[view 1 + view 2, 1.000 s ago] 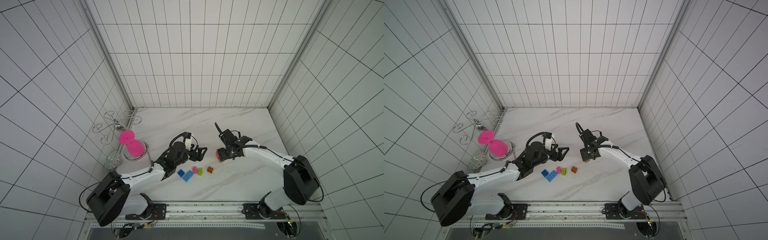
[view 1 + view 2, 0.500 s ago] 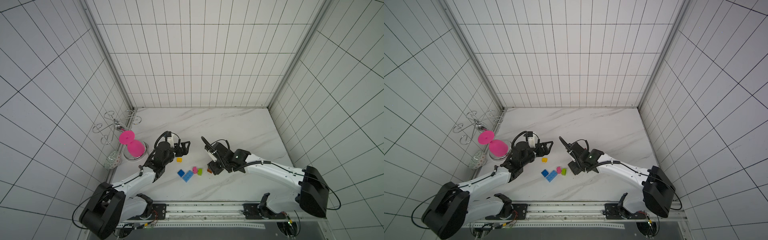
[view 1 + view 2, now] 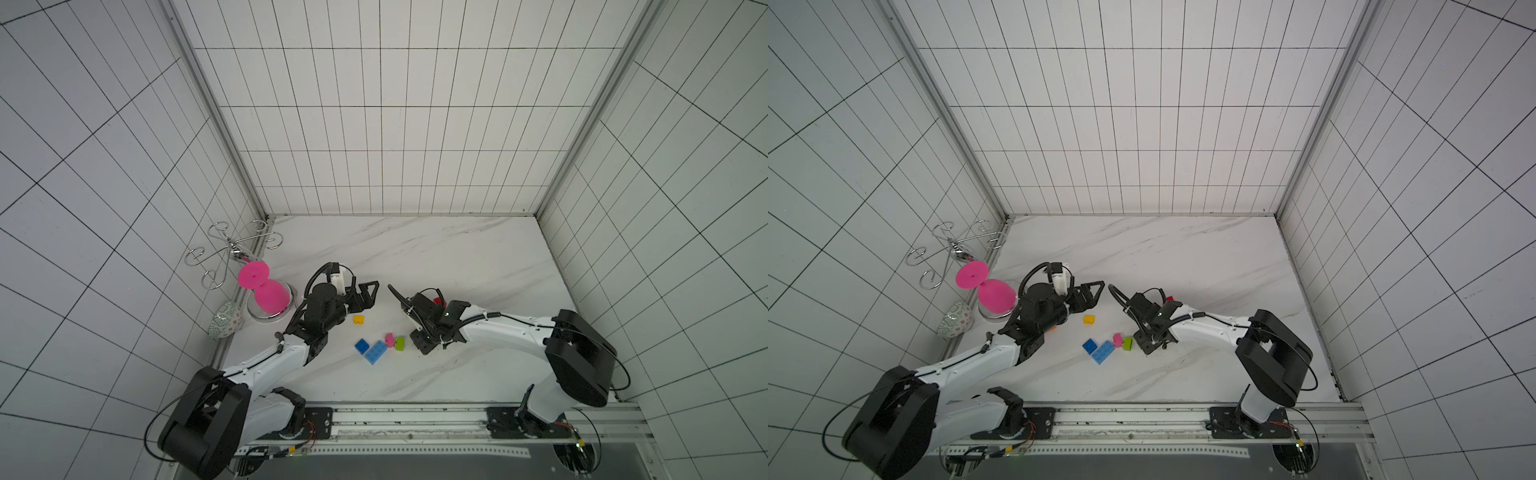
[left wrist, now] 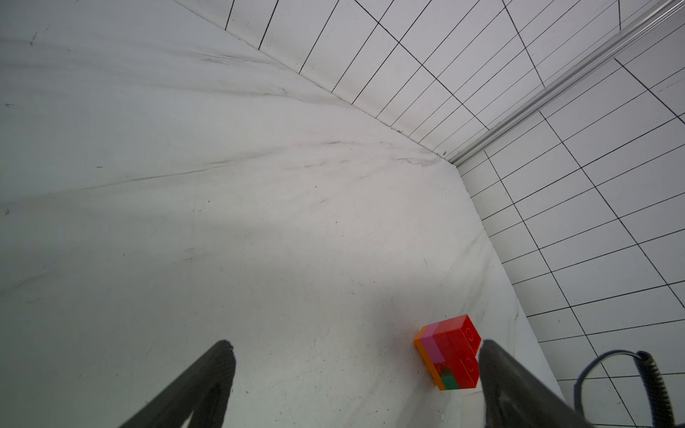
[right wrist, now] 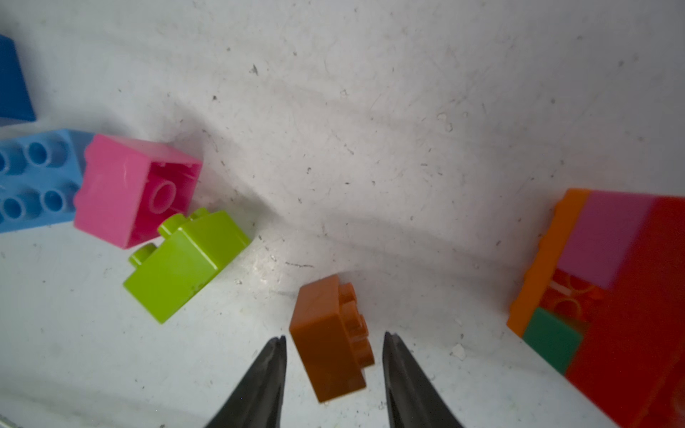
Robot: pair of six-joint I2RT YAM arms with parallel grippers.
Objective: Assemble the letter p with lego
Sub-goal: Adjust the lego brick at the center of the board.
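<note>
Lego bricks (image 3: 375,352) lie loose at the front middle of the bench (image 3: 457,257), between the two arms. Far left, by the wall: wire stand (image 3: 232,251), pink hourglass shape (image 3: 266,291) standing in a metal dish (image 3: 261,318), patterned ball (image 3: 224,325) in front of them. Next comes the left pincer (image 3: 368,293), jaws wide apart, nothing between them; the left wrist view shows mostly bare bench there, with the stacked block farther off by the right jaw. Yellow brick (image 3: 358,319) sits just in front of that pincer, apart from the other bricks. Then a tight bunch: blue brick (image 3: 362,345) and light blue brick (image 3: 1104,352) side by side, studs up. Pink brick (image 5: 137,189) lies on its side with the hollow underside showing, lime brick (image 5: 185,266) touching it. Brown brick (image 5: 331,344) is on its side, studs pointing sideways, between the fingers (image 5: 267,381) of the right pincer (image 5: 333,336). Its jaws are apart with a thin gap on each side, not clamped. Right of that is a stacked block (image 5: 611,296) of red, orange, purplish-pink and green pieces, resting on the bench; only its red top peeks out behind the right wrist in both top views.
</note>
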